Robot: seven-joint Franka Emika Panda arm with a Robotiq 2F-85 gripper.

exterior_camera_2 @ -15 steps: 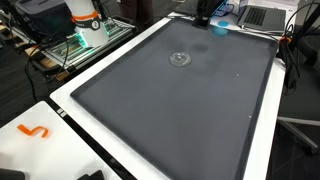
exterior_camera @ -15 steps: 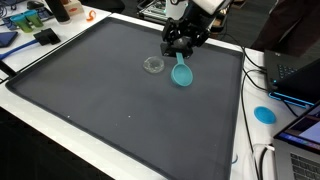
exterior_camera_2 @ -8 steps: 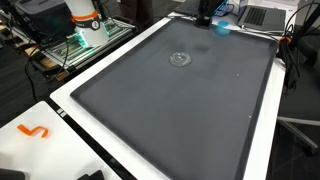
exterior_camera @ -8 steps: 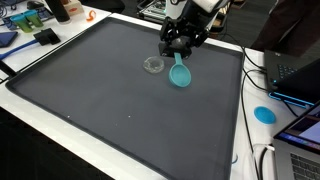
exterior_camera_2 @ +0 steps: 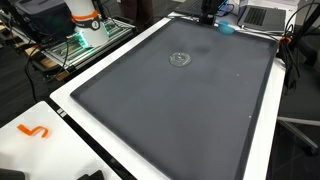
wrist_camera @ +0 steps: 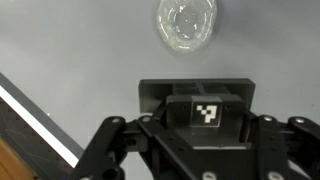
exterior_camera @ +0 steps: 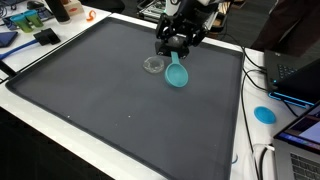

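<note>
A dark grey mat (exterior_camera: 100, 100) covers a white table (exterior_camera: 248, 110), with equipment around its edges. I read the jaws as closed on the handle of a teal spoon (exterior_camera: 177, 72). The gripper (exterior_camera: 177, 48) stands near the mat's far edge, and the spoon's bowl hangs below it. A small clear dish (exterior_camera: 153, 65) lies just beside that bowl, apart from it. In the wrist view the dish (wrist_camera: 187, 22) sits ahead of the gripper.

My teal spoon (exterior_camera: 177, 74) by a clear dish (exterior_camera: 153, 65).
I see it hanging bowl-down from the end effector (exterior_camera: 175, 48), just beside the dish.
</note>
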